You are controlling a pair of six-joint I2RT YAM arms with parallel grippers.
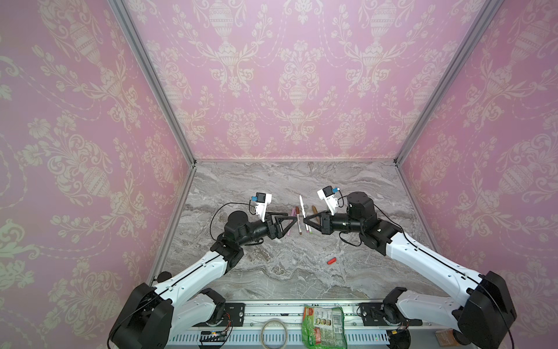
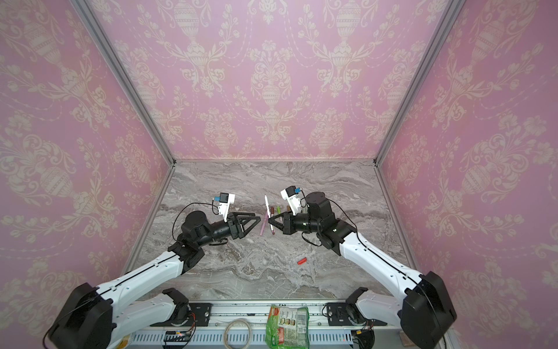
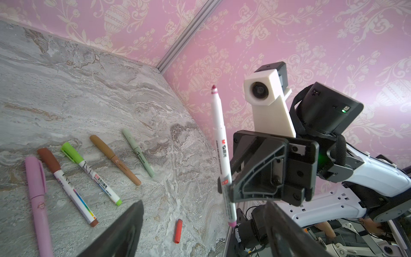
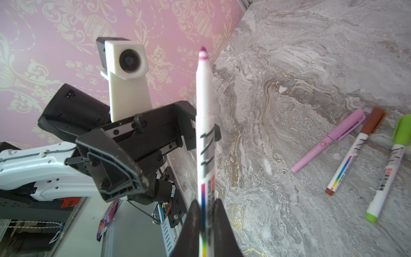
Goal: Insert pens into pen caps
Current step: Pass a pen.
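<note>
My right gripper (image 4: 204, 222) is shut on a white pen (image 4: 204, 111), which stands upright with its dark red tip bare; the same pen (image 1: 301, 207) shows in both top views. My left gripper (image 3: 204, 233) faces it a short way off, open and empty. A red pen cap (image 3: 178, 230) lies alone on the marble, nearer the front (image 1: 331, 260). Capped pens lie in a row beyond the grippers: a pink pen (image 3: 36, 193), a brown-capped white pen (image 3: 66, 184), a green-capped white pen (image 3: 89, 171), a tan pen (image 3: 114, 159) and a pale green pen (image 3: 138, 153).
Pink patterned walls (image 1: 302, 75) close in the marble table (image 1: 271, 278) on three sides. Off the table's front edge, a green snack packet (image 1: 324, 327) and a ring of tape (image 1: 274, 332) lie on the rail.
</note>
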